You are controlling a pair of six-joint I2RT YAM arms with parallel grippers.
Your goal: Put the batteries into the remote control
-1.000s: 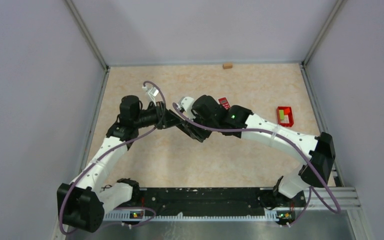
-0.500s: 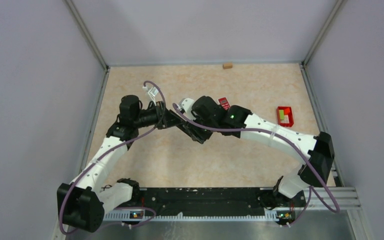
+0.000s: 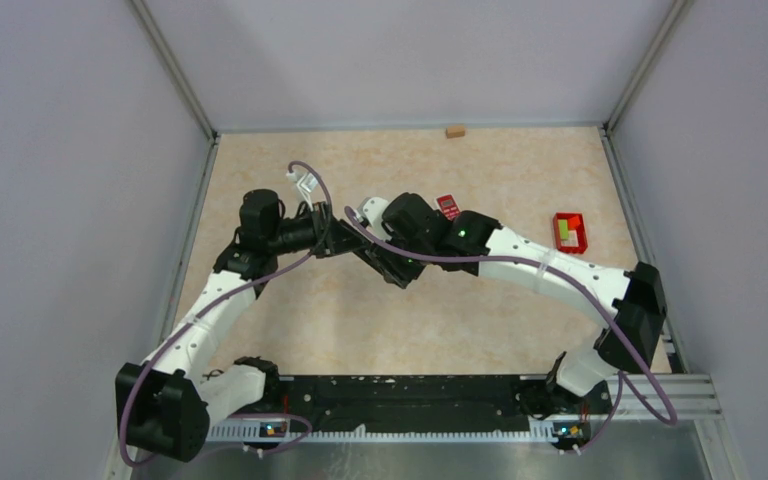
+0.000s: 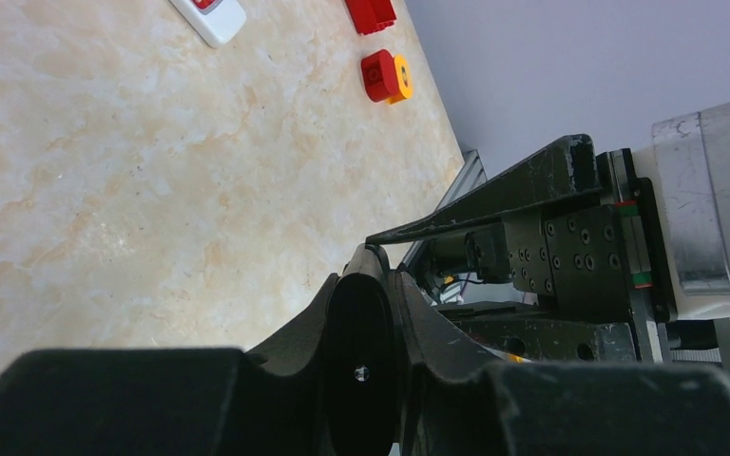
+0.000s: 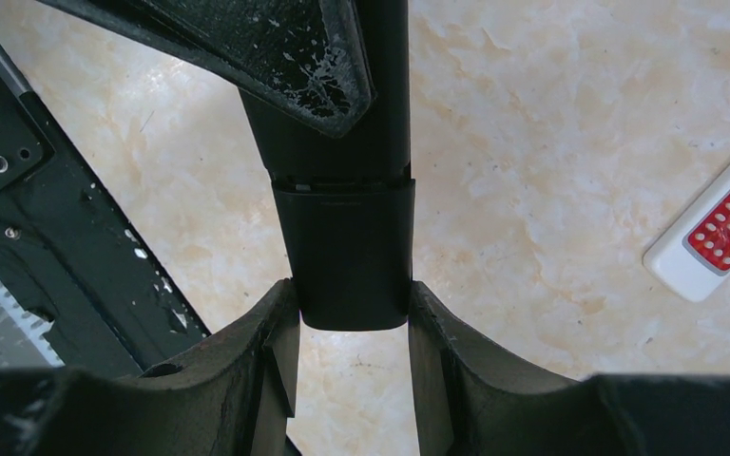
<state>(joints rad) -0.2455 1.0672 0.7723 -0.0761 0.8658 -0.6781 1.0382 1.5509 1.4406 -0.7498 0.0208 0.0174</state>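
Barely shifted from a second ago, the right arm has edged a touch leftward. Left fingers [image 4: 306, 321] are clamped on one end of the black remote [image 5: 347, 247], held above the worktop [image 3: 520, 170]. Right fingers [image 5: 268, 353] grip its other end. Farther right lie a white remote [image 3: 448, 206] and a red tray [image 3: 580, 241]. The batteries are too small to make out.

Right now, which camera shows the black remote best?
Right wrist: the black remote fills the middle, seam showing, in the right gripper. Left wrist sees only its end; from above the arms mostly hide it.
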